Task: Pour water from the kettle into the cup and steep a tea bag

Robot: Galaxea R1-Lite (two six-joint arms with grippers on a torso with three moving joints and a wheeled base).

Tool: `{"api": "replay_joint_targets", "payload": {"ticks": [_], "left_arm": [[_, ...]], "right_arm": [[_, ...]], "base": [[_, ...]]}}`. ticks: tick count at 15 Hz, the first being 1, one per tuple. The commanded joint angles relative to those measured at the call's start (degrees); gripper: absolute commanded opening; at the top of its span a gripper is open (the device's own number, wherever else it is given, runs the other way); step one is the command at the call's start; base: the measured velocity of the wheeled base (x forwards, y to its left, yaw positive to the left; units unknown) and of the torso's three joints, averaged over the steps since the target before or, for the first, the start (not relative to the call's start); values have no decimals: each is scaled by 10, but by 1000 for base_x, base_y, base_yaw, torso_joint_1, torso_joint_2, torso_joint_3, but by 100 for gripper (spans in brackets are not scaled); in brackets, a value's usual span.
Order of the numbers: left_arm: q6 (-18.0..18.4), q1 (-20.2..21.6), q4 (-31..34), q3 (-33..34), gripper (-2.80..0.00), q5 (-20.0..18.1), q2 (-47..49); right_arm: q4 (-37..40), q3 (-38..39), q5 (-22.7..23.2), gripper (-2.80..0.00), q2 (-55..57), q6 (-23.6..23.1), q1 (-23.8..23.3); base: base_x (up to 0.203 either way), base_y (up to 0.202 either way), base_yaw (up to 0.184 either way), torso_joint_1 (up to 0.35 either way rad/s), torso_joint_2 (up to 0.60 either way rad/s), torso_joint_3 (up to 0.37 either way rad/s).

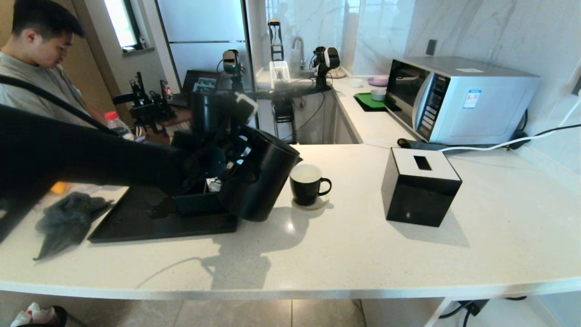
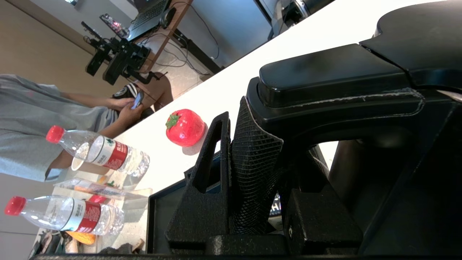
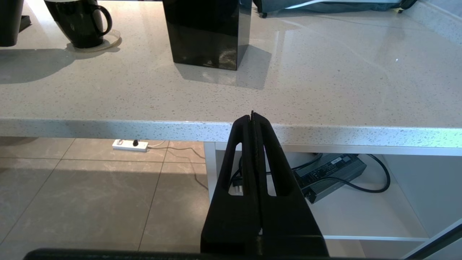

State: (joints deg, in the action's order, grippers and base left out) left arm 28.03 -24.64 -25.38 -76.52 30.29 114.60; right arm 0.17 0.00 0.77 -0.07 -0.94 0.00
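Observation:
The matte black kettle (image 1: 263, 177) is tilted to the right above the counter, its spout next to the rim of the cup (image 1: 306, 184). My left gripper (image 1: 224, 170) reaches in from the left and is shut on the kettle's handle (image 2: 252, 169), which sits between its fingers (image 2: 213, 162). The glossy black cup stands upright on a clear coaster, its white inside showing. I cannot make out a stream of water. My right gripper (image 3: 252, 119) is shut on nothing, parked in front of and above the counter's front edge, facing the cup (image 3: 77, 21). No tea bag is in view.
A black tray (image 1: 136, 222) lies under and left of the kettle, with a grey cloth (image 1: 68, 218) beside it. A black tissue box (image 1: 420, 186) stands right of the cup and a microwave (image 1: 458, 97) at the back right. Water bottles (image 2: 97, 151) and a red strawberry-shaped object (image 2: 184, 127) lie beyond the tray.

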Motion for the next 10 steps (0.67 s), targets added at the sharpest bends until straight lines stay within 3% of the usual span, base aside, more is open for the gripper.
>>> {"api": "replay_joint_targets", "payload": {"ticks": [1,10], "left_arm": [[13,0,-2,-3,-280,2,5],[41,5,-1,-18,-280,3,14]], "right_arm": [[0,0,0,-280,1,0,0],[0,0,0,-280,1,0,0]], "base": [[0,0,0,0,0,0],[0,0,0,0,0,0]]}}
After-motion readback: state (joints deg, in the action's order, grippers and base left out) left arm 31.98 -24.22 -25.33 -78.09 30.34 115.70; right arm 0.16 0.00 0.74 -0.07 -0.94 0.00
